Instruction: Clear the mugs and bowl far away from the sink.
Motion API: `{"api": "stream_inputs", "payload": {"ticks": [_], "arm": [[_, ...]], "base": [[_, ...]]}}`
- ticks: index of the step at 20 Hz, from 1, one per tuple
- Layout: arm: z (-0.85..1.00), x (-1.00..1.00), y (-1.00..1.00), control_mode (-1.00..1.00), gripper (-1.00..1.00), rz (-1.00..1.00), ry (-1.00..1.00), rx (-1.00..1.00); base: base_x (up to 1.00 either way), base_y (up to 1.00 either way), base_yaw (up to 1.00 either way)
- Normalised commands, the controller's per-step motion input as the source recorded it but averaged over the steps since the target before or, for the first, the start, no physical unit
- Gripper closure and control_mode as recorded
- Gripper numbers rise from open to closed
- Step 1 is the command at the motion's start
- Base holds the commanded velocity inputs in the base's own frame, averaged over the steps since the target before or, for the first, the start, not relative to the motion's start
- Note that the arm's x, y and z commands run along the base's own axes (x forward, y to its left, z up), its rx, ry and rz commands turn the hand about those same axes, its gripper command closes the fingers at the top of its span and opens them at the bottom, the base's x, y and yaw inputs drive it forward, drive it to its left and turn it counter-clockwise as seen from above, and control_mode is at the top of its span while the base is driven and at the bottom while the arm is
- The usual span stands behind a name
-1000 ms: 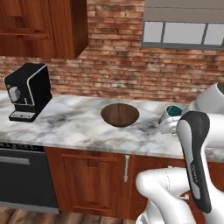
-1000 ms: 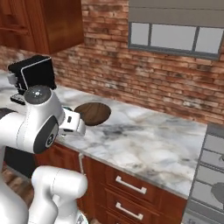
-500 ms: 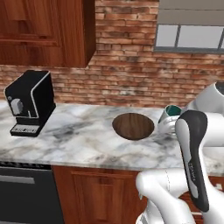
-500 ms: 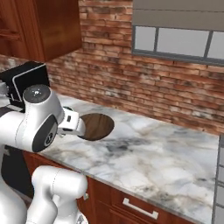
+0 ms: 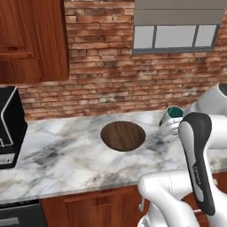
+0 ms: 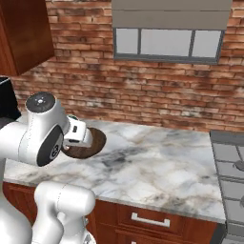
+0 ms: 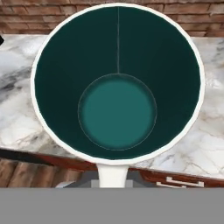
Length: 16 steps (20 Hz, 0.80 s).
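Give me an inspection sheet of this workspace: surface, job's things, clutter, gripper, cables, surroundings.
Surface: marble counter over wooden cabinets.
Job's things: wooden bowl lies on the counter; a teal mug, white-rimmed and seemingly empty, is carried at the gripper, also seen beside the arm in the left base view.
Clutter: black coffee machine at the counter's left end.
Gripper: shut on the mug's handle, as far as the hand view shows.
Cables: nothing seen.
Surroundings: brick wall, window, wooden wall cabinet, stove right of the counter.
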Motion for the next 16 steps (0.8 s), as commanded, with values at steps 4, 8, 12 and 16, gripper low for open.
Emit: {"api": "stream_inputs", "payload": {"ticks": [4, 8, 12, 16], "arm": [[0.0, 0.0, 0.0, 1.0, 1.0, 0.0, 0.0, 0.0], [-0.13, 0.2, -0.46, -1.0, 1.0, -0.2, 0.16, 0.01], [-0.09, 0.23, -0.52, -1.0, 1.0, -0.08, 0.32, 0.0], [-0.06, 0.3, -0.45, -1.0, 1.0, -0.03, 0.28, 0.0]], "base": [[0.49, 0.0, -0.59], [0.0, 0.0, 0.0], [0.0, 0.0, 0.0], [0.0, 0.0, 0.0]]}}
